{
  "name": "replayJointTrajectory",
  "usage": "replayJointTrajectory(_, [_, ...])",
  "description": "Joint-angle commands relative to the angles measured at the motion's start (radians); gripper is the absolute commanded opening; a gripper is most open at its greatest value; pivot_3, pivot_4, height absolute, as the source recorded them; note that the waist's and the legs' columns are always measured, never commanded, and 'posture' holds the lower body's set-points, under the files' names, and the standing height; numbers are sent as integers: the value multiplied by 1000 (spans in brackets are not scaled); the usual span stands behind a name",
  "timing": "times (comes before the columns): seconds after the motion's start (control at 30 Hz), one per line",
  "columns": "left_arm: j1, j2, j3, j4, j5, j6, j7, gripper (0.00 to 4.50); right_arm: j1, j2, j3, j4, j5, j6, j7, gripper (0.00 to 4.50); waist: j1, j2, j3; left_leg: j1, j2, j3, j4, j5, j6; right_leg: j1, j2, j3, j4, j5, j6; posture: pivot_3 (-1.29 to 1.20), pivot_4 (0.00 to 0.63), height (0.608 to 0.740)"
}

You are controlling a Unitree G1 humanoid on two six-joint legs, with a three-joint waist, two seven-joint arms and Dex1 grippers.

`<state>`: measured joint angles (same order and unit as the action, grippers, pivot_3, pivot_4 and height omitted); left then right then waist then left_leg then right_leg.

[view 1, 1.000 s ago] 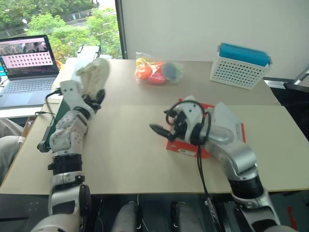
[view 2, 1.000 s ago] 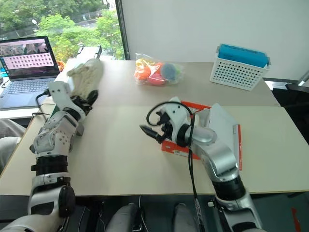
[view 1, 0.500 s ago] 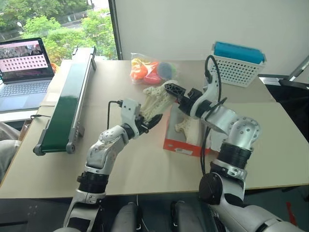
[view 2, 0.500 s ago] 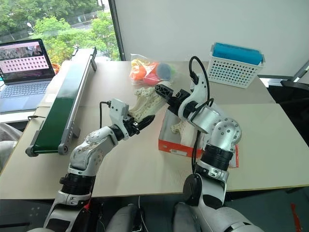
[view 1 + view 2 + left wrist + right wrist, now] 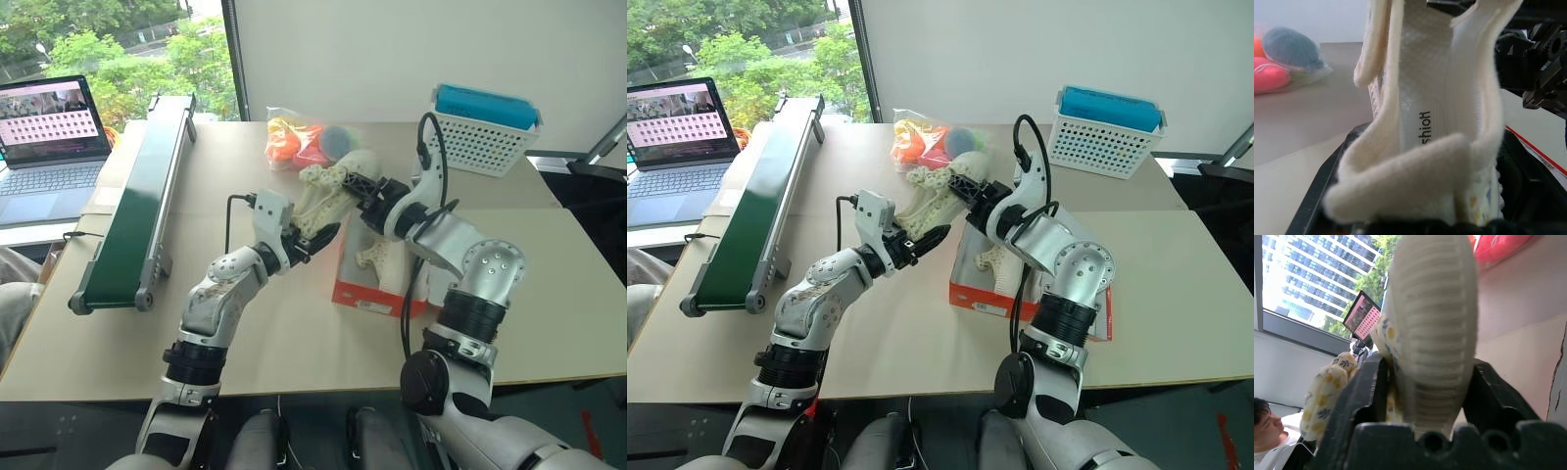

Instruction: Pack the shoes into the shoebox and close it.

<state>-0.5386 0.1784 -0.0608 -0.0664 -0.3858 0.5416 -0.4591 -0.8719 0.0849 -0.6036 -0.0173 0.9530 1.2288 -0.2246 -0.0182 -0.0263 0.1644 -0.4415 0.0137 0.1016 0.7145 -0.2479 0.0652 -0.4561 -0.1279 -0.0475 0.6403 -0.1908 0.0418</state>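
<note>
Your two grippers meet over the table, both clamped on one cream shoe, the left gripper from the near side and the right gripper from the far side. Under your right arm stands the open red shoebox, with another shoe already inside. Just beyond the held shoe, a bag of toys lies on the table. Bare tabletop lies nearer you.
</note>
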Motion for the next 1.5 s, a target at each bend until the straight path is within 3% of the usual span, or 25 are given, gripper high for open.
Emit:
replayJointTrajectory(0.03, [-19,-4,-19,-29,24,-12,6,2854,-15,10,17,-23,61,-28,-4,931,0,0,0,0,0,0,0,0,0,0,0,0,0,0,0,0,150,705])
replayJointTrajectory(0.13, [-17,3,-35,-24,48,-19,3,2854,-14,5,22,-19,67,-38,-11,652,0,0,0,0,0,0,0,0,0,0,0,0,0,0,0,0,150,705])
replayJointTrajectory(0.27, [8,25,-76,-58,65,-44,-46,4382,-15,7,23,-25,70,-65,-26,645,0,0,0,0,0,0,0,0,0,0,0,0,0,0,0,0,150,705])
replayJointTrajectory(0.3, [9,31,-85,-61,73,-46,-50,4463,-15,4,23,-26,70,-72,-28,645,0,0,0,0,0,0,0,0,0,0,0,0,0,0,0,0,150,705])
replayJointTrajectory(0.47, [54,72,-101,-116,42,-34,-131,4463,-74,-146,9,32,-4,-113,-37,645,1,0,0,0,0,0,0,0,0,0,0,0,0,0,0,0,150,705])
replayJointTrajectory(0.7, [104,167,-108,-123,51,-52,-247,4463,-223,-460,39,289,-57,135,-36,645,3,1,1,-1,0,1,-1,-1,2,0,0,1,-2,0,0,0,150,705])
replayJointTrajectory(0.8, [109,189,-119,-108,62,-74,-284,4463,-272,-530,86,367,-85,266,3,645,-4,2,1,0,1,2,-1,-2,3,-1,0,2,-1,-1,0,0,150,705])
replayJointTrajectory(1.1, [113,197,-163,-82,92,-124,-332,4463,-268,-489,208,468,-223,352,99,645,-3,2,1,0,1,3,-1,-5,9,-1,0,3,-1,0,0,0,150,705])
replayJointTrajectory(1.3, [125,180,-166,-102,99,-112,-313,4463,-240,-454,324,601,-351,202,199,645,0,2,1,0,1,3,-1,-5,8,-1,0,3,-2,-1,0,0,150,705])
replayJointTrajectory(1.5, [138,169,-173,-110,111,-111,-299,4463,-225,-427,535,798,-518,-12,394,645,-3,2,0,0,1,3,-1,-2,3,-1,0,3,-2,-1,0,0,150,705])
